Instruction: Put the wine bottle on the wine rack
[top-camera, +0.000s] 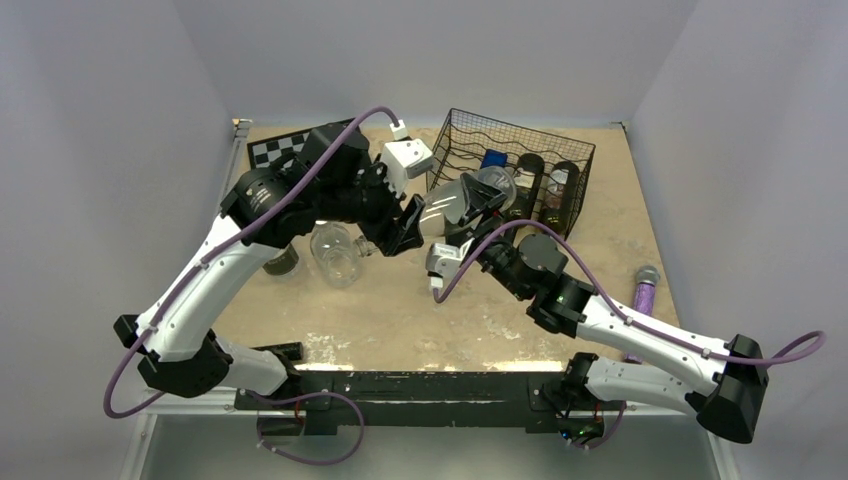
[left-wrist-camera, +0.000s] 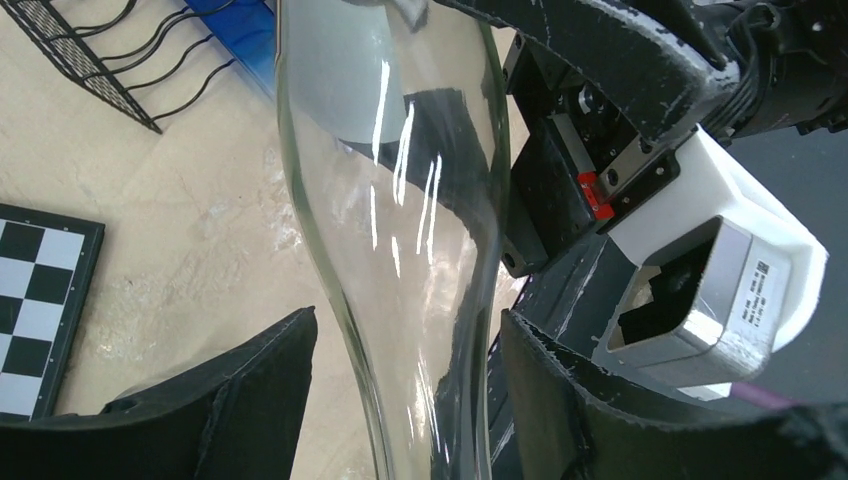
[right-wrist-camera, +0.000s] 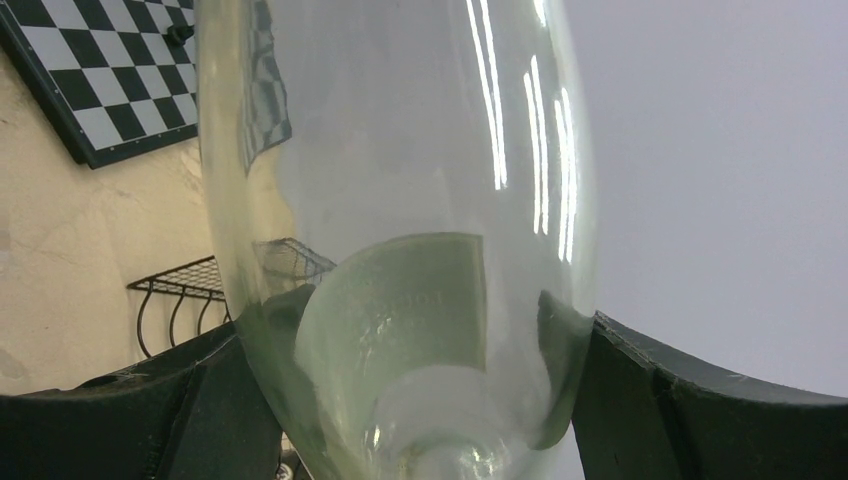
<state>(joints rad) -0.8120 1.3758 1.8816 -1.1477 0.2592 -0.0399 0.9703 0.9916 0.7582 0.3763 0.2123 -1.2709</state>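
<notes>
Just off the near left corner of the black wire wine rack (top-camera: 520, 135), a clear glass wine bottle (top-camera: 455, 205) hangs on its side above the sandy tabletop (top-camera: 440, 320), not yet in the rack. The right gripper (top-camera: 472, 222) grips it, and the right wrist view shows both black fingers (right-wrist-camera: 650, 400) pressed against the bottle's broad body (right-wrist-camera: 400, 200). The left gripper (top-camera: 405, 225) straddles the bottle where the glass (left-wrist-camera: 400, 250) narrows. Its fingers (left-wrist-camera: 240, 400) sit close on either side, but whether they actually clamp it cannot be told. Dark bottles (top-camera: 530, 178) already lie in the rack's right-hand slots. A black-and-white chessboard (top-camera: 275, 150) lies at the table's far left corner, and a clear glass jar (top-camera: 335, 255) sits near the left arm.
</notes>
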